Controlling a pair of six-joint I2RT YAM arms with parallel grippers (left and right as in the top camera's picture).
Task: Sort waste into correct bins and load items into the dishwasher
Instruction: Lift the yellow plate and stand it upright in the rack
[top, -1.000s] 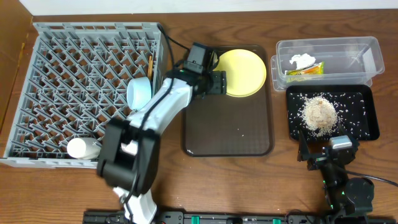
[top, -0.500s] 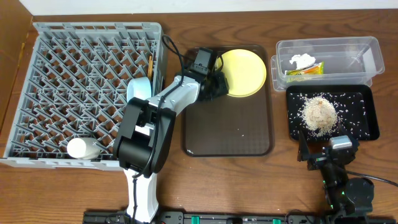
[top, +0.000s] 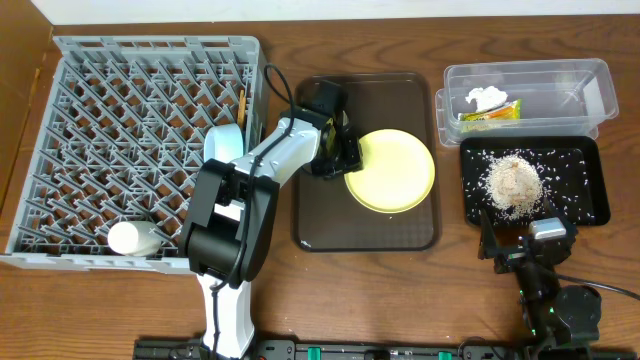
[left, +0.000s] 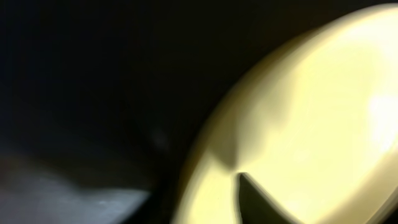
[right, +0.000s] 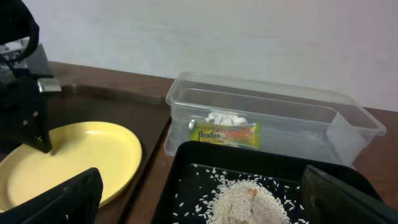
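My left gripper (top: 345, 160) is shut on the left rim of the round yellow plate (top: 392, 170), which is over the right half of the dark brown tray (top: 360, 228). In the left wrist view the plate (left: 323, 112) fills the right part of the frame, with one dark fingertip (left: 255, 199) lying over it. A light blue bowl (top: 224, 148), a white cup (top: 135, 238) and a chopstick (top: 241, 105) sit in the grey dish rack (top: 60, 140). The clear tub (top: 590, 85) holds the wrapper (top: 490, 113) and the tissue (top: 485, 97). Rice (top: 513, 183) lies in the black tray (top: 590, 200). My right gripper (right: 205, 199) is open just in front of the black tray.
The dish rack takes up the table's left side and the brown tray its middle. The tub and black tray stand one behind the other at the right. My left arm reaches from the front edge across the rack's right side.
My left gripper closed on the plate's rim and dragged it from the tray's far right corner toward the tray's middle right. The right arm has not moved.
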